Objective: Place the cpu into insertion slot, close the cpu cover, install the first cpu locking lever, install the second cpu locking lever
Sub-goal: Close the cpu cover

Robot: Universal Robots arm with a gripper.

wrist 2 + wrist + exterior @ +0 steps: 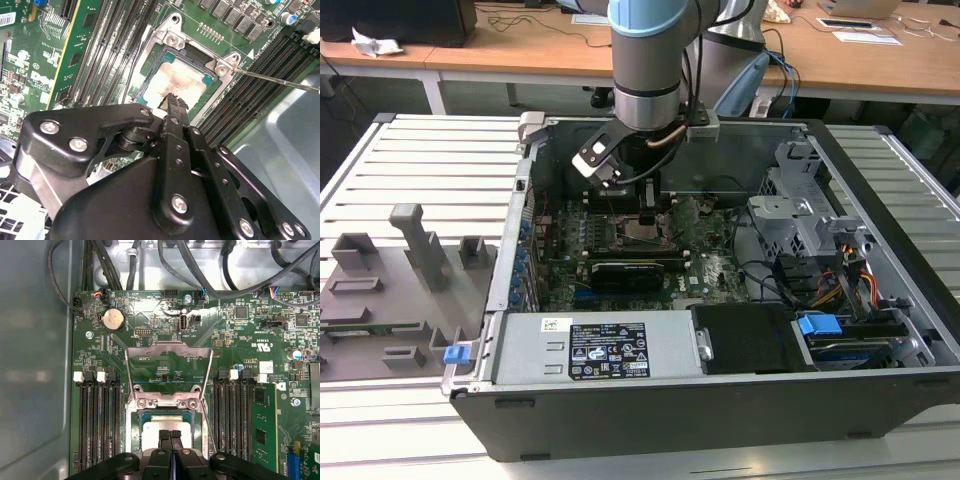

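The cpu (167,426) lies flat in the insertion slot (132,426) on the green board, its pale face smudged brown (182,82). My gripper (170,434) is right above it, fingers pressed together with nothing between them, and the tips (172,100) are at or just over the chip's near edge. The cpu cover (169,349) stands swung back from the slot, and the board shows through its square opening. A thin metal locking lever (280,82) sticks out sideways from a corner of the slot. In the exterior view the gripper (648,215) reaches down into the open computer case.
Black memory slots (97,420) flank the socket on both sides. A long black card (635,270) lies in front of it, with a power supply (605,345) nearer still. A drive cage (800,210) and cables fill the exterior view's right. Grey fixtures (390,290) stand outside the case.
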